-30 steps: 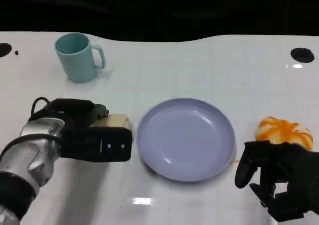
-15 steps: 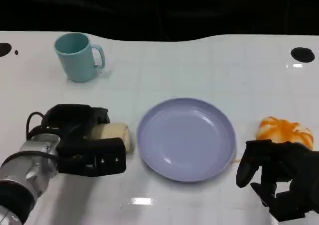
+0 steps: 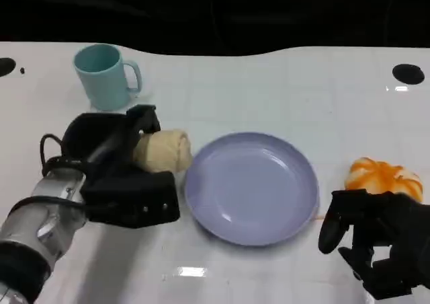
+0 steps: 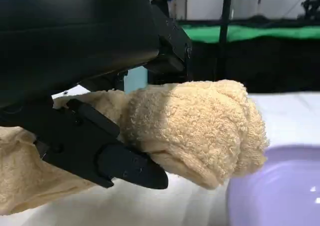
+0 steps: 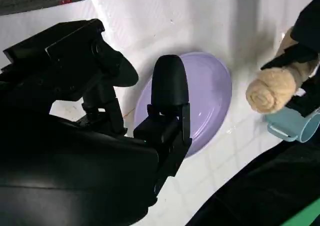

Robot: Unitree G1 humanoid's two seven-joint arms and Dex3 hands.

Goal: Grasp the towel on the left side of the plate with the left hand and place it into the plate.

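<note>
White gridded table (image 3: 282, 82), dark backdrop, green strip (image 4: 270, 32)

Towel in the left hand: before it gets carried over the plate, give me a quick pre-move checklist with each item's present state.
1. Left hand grips the towel: ok, fingers wrap the roll in the left wrist view.
2. Towel is off the table: ok, the right wrist view shows it raised.
3. Plate is bare: ok.
4. Towel is over the plate: not ok, it is beside the left rim.
5. Right hand is off the plate: ok.
6. Cup is out of the path: ok, behind the hand.
</note>
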